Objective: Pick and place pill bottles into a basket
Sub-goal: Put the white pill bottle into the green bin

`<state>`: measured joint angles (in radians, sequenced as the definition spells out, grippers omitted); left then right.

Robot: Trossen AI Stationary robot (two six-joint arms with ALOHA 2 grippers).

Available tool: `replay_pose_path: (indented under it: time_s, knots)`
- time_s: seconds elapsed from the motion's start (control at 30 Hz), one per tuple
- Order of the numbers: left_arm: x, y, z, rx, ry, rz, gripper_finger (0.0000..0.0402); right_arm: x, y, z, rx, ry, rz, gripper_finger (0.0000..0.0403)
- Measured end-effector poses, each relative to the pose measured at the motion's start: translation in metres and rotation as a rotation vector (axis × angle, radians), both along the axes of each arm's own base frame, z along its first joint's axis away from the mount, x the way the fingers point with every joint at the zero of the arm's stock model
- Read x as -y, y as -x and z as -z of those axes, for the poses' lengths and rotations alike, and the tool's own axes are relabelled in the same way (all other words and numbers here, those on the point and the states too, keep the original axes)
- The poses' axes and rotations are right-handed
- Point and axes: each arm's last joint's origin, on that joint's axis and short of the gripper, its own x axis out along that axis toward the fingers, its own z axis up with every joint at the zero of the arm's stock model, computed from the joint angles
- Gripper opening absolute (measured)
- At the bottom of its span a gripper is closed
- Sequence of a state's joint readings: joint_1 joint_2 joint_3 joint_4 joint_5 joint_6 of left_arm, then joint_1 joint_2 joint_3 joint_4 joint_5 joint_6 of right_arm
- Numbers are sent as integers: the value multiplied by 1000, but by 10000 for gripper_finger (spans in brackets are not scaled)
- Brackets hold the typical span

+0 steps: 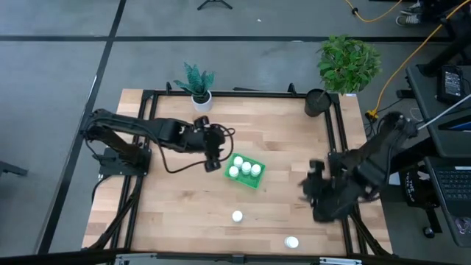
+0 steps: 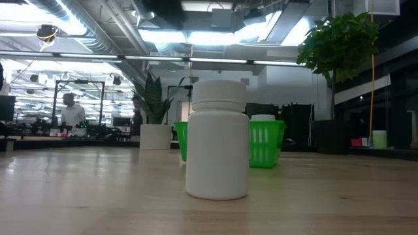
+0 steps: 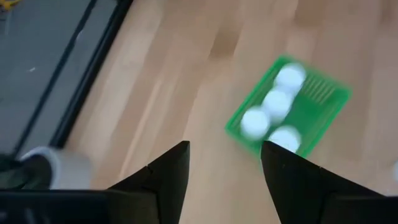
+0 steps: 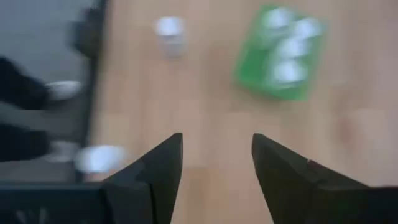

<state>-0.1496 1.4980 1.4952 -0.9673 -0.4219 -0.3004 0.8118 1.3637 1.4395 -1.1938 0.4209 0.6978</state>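
The green tray (image 1: 251, 182) lies near the table's middle with several white pill bottles (image 1: 245, 168) standing in it. It also shows in the left wrist view (image 3: 318, 93) and the right wrist view (image 4: 305, 68). Two more bottles stand upright on the table nearer the front edge, one (image 1: 237, 216) at the middle and one (image 1: 292, 241) to its right. The low view shows one bottle (image 2: 217, 140) close up before the tray (image 2: 266, 143). My left gripper (image 1: 213, 162) is open and empty just left of the tray. My right gripper (image 1: 309, 184) is open and empty to the tray's right.
A white plant pot (image 1: 201, 98) stands at the far edge and a black round pot (image 1: 317, 101) at the far right corner. A black frame (image 1: 338, 140) runs along the table's edges. Bare wood lies at the front left.
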Motion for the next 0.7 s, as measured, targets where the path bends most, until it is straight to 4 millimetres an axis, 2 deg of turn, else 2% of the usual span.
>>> replay_pose_path:
  time_s: [0.1, 0.17, 0.4, 0.53, 0.7]
  knots:
    - [5, 10, 1, -69, -37, 18, 185, -34, -11, 1, -51, -135, 41, 191]
    - [10, 14, 1, -99, -52, 38, 182, -52, -19, 5, -101, -220, 129, 191]
    - [28, 15, 6, -124, -109, 186, 171, -106, -46, 44, -224, -373, 417, 191]
    - [34, 15, 11, -124, -111, 213, 169, -126, -56, 74, -294, -414, 542, 201]
    - [40, 14, 24, -129, -55, 265, 169, -137, -60, 99, -443, -422, 627, 265]
